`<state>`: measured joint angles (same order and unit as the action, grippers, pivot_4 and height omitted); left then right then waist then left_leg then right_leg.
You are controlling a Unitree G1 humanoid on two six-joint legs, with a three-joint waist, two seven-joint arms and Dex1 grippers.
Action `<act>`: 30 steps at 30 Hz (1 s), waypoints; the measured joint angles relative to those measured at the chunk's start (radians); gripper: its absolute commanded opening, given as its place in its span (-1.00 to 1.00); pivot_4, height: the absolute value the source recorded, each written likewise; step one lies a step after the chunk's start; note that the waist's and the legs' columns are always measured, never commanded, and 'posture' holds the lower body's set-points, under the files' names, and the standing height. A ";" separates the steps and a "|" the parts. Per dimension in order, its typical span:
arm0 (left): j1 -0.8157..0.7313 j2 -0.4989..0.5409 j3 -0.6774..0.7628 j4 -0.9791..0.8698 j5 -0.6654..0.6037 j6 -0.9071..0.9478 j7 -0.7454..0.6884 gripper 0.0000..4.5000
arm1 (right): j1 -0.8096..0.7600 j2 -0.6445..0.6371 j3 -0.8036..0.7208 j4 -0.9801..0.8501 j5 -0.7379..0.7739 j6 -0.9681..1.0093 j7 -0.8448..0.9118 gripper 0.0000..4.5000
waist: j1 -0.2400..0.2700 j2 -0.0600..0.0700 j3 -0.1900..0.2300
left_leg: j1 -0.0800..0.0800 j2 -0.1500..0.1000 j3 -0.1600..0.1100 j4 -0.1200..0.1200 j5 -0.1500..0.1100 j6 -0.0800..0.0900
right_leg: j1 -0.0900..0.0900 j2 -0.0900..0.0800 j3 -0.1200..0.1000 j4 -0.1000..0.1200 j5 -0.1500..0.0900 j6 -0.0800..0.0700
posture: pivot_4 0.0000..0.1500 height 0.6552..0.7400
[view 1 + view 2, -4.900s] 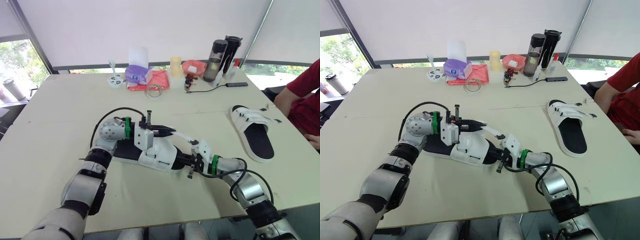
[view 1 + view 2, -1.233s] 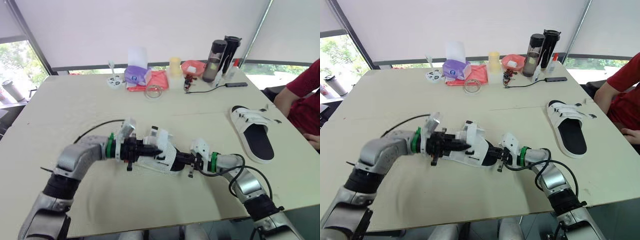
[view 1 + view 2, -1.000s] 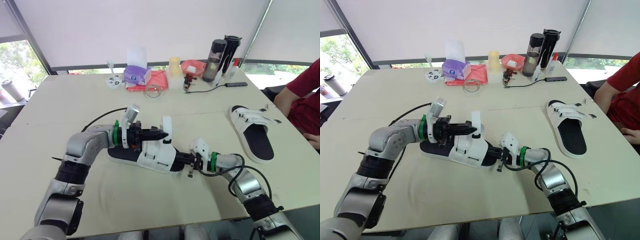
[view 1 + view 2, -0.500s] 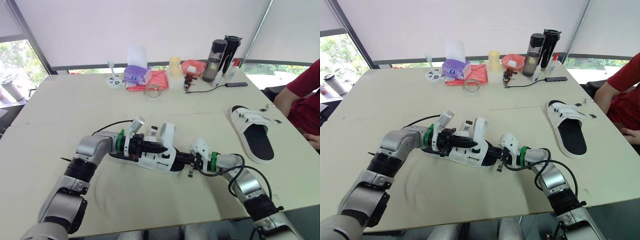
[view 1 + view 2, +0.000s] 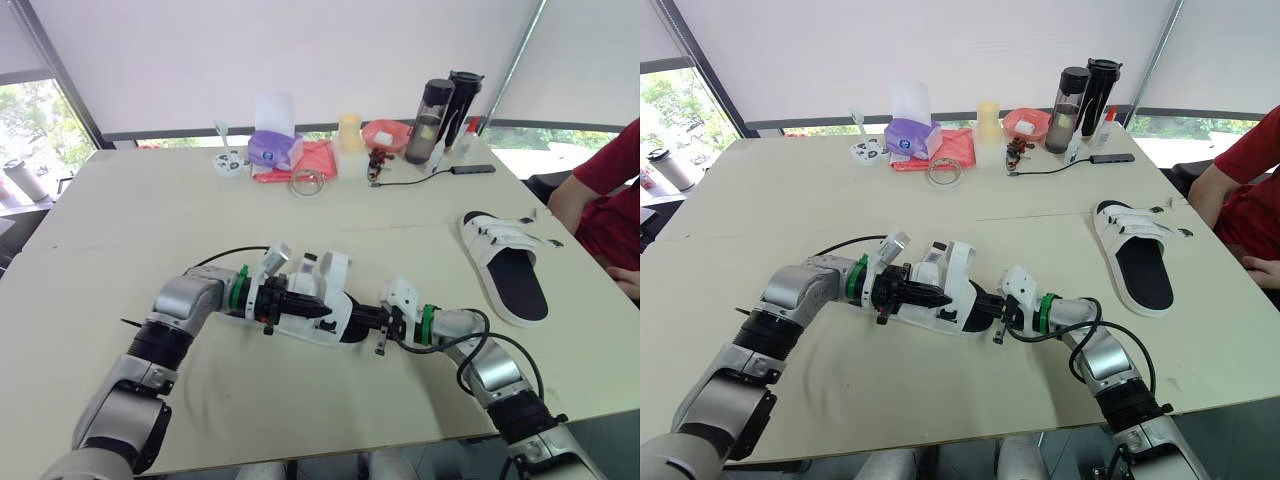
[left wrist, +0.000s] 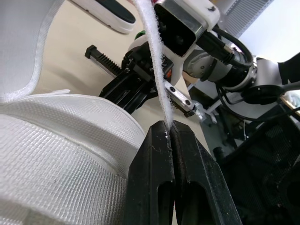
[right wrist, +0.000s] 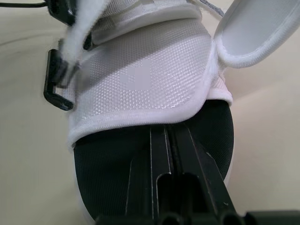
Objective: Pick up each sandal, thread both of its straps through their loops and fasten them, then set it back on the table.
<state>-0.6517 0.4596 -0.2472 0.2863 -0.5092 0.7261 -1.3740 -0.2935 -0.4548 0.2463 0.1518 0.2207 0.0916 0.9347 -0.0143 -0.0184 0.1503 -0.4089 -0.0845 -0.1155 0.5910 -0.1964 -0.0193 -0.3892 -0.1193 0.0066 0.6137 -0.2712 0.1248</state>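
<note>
A white sandal (image 5: 320, 300) with a black sole lies on the table (image 5: 130, 220) in front of me. My left gripper (image 5: 316, 310) is at its near side, shut on a white strap (image 6: 154, 61) that runs from the fingertips beside the mesh upper (image 6: 56, 145). A second strap (image 5: 334, 268) stands loose above the upper. From the right, my right gripper (image 5: 363, 318) is shut on the sandal's toe end, its fingers (image 7: 171, 178) lying over the black insole (image 7: 112, 164). The other sandal (image 5: 510, 262) lies flat at the right with its straps across the upper.
Along the far edge stand a purple tissue box (image 5: 276, 148), a red cloth (image 5: 318, 158), a yellow cup (image 5: 349, 131), a red bowl (image 5: 385, 133), two dark bottles (image 5: 438, 108) and a phone on a cable (image 5: 472, 168). A person in red (image 5: 612, 190) sits at the right.
My left gripper has brought the strap down from upright to low beside the sandal's upper and drawn back slightly towards me. The right gripper and the far sandal have stayed put.
</note>
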 measured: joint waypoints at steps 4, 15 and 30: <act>0.000 -0.006 0.000 0.005 0.017 -0.022 0.003 -0.98 | 0.000 0.000 0.000 0.000 0.000 0.000 0.000 -1.00 | 0.000 0.000 0.000 | 0.000 0.000 0.000 0.000 0.000 0.000 | 0.000 0.000 0.000 0.000 0.000 0.000 | 1.00 1.00; -0.013 0.021 -0.017 0.028 0.035 -0.019 -0.085 -0.98 | 0.000 0.004 0.001 0.000 0.000 0.000 -0.002 -1.00 | -0.003 0.000 0.000 | 0.000 0.000 0.000 0.000 0.000 0.000 | 0.000 0.000 0.000 0.000 0.000 0.000 | 1.00 1.00; -0.062 0.030 -0.094 0.086 0.176 -0.287 -0.150 -0.98 | 0.003 0.013 0.003 0.000 0.000 0.000 -0.016 -1.00 | -0.004 0.001 -0.001 | 0.000 0.002 0.001 -0.001 0.000 0.000 | 0.000 0.000 0.000 0.000 0.000 0.000 | 1.00 1.00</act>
<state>-0.7136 0.4894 -0.3411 0.3718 -0.3332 0.4394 -1.5245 -0.2902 -0.4422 0.2490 0.1516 0.2207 0.0917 0.9191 -0.0187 -0.0179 0.1496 -0.4089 -0.0823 -0.1149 0.5904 -0.1965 -0.0195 -0.3895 -0.1190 0.0064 0.6133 -0.2713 0.1245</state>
